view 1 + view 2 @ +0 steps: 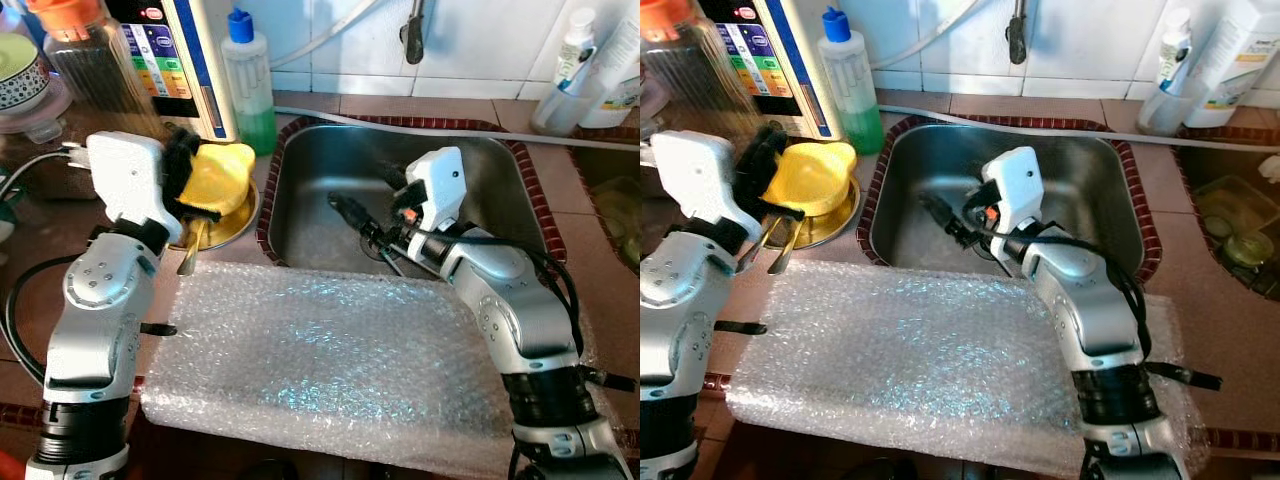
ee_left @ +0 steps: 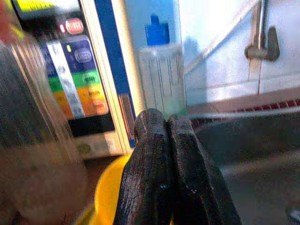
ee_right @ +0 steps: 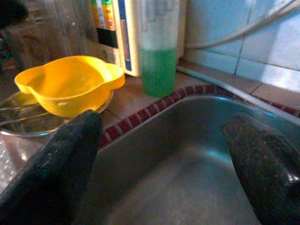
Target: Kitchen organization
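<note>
I stand in a home kitchen: steel sink (image 1: pixel 330 200), tiled wall (image 1: pixel 480 40), soap bottle (image 1: pixel 250 85), yellow bowl (image 1: pixel 810 178) on the counter (image 1: pixel 1200 290).

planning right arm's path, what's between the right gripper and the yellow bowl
In the right wrist view, the sink's red-tiled rim and bare counter separate the right gripper from the yellow bowl.

White tiled wall (image 1: pixel 480 40) behind a brown tiled counter (image 1: pixel 600 290)

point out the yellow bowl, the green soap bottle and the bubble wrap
yellow bowl (image 1: pixel 812 178), right eye view, on its inner hollow
green soap bottle (image 1: pixel 850 90), right eye view, on its clear body
bubble wrap (image 1: pixel 320 350), left eye view, on the sheet's middle
</note>
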### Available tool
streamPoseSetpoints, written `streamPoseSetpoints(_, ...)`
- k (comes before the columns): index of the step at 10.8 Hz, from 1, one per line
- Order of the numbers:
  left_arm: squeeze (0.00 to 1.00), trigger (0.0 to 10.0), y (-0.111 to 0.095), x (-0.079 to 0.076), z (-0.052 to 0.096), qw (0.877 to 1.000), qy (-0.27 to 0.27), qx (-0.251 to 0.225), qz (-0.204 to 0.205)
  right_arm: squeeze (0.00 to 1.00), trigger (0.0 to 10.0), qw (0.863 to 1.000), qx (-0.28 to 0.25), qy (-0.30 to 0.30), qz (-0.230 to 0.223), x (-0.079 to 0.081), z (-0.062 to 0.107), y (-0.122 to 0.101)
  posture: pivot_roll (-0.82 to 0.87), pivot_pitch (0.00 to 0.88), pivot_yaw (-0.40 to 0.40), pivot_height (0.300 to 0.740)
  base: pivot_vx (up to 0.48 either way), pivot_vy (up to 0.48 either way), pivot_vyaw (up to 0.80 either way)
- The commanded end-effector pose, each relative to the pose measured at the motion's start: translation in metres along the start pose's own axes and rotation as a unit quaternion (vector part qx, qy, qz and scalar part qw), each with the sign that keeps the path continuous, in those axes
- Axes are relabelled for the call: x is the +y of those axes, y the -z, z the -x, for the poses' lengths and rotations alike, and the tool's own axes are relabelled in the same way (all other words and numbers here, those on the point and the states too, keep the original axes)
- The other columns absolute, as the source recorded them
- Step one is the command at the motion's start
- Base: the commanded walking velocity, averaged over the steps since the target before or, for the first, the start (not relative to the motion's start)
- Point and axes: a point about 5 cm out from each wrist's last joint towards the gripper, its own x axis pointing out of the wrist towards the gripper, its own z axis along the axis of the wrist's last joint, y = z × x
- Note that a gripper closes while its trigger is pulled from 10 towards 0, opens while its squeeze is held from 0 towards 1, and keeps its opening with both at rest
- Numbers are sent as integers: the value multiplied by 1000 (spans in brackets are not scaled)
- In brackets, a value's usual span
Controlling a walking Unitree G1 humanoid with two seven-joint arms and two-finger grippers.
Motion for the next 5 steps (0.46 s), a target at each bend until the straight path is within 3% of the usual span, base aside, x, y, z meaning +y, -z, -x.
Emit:
streamPoseSetpoints(1,1000,10000,6,5,2,1000,-6,16,23,0,10000,1000,-8,1,2,0,-1,-3,-94,173,49,740,0,0,0)
streamPoseSetpoints(3,1000,10000,5,11,1,999,-32,14,36,0,10000,1000,-6,-2,5,1,-1,-1,-98,174,51,740,0,0,0)
streamPoseSetpoints(4,1000,10000,15,23,2,993,-75,47,72,0,10000,1000,-6,-10,13,4,0,-1,-104,176,51,740,0,0,0)
streamPoseSetpoints(5,1000,10000,23,28,4,989,-94,81,78,0,10000,1000,-6,-10,13,3,0,-1,-105,177,51,740,0,0,0)
